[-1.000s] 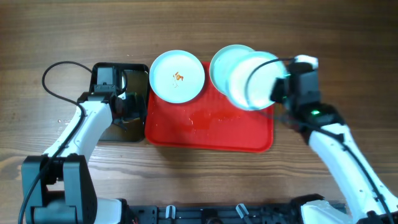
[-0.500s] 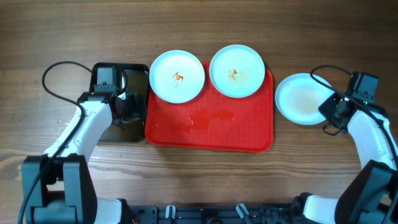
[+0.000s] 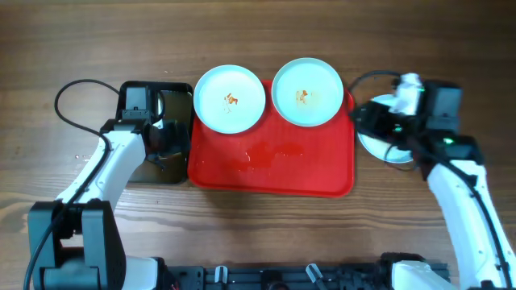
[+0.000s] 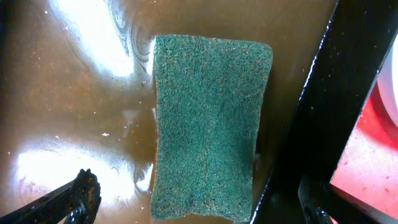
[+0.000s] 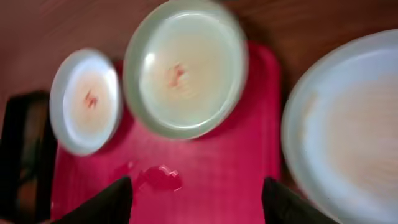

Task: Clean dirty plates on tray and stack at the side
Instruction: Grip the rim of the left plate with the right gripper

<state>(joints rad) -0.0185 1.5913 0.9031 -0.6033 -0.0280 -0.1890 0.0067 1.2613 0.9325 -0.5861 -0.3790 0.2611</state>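
Observation:
Two plates lie at the far end of the red tray (image 3: 270, 173), the left plate (image 3: 230, 98) and the right plate (image 3: 308, 91), each with a small orange smear in the middle. A third plate (image 3: 377, 147) rests on the wood right of the tray, partly under my right arm. My right gripper (image 3: 364, 121) hovers open over the tray's right edge with nothing between its fingers. The blurred right wrist view shows the gripper (image 5: 194, 202) above the tray (image 5: 205, 155), both smeared plates (image 5: 84, 102) (image 5: 185, 68) and the third plate (image 5: 348, 124). My left gripper (image 4: 199, 202) stands open, straddling the green sponge (image 4: 208, 124).
A black tray (image 3: 161, 179) holding brownish water and the sponge sits against the red tray's left side, with my left gripper (image 3: 165, 141) over it. A wet red smear (image 3: 270, 153) lies on the red tray's middle. A black cable loops at the far left (image 3: 68, 101).
My right gripper carried a plate off the tray, set it on the wood at the right, opened, and swung back toward the tray. The left arm stayed still.

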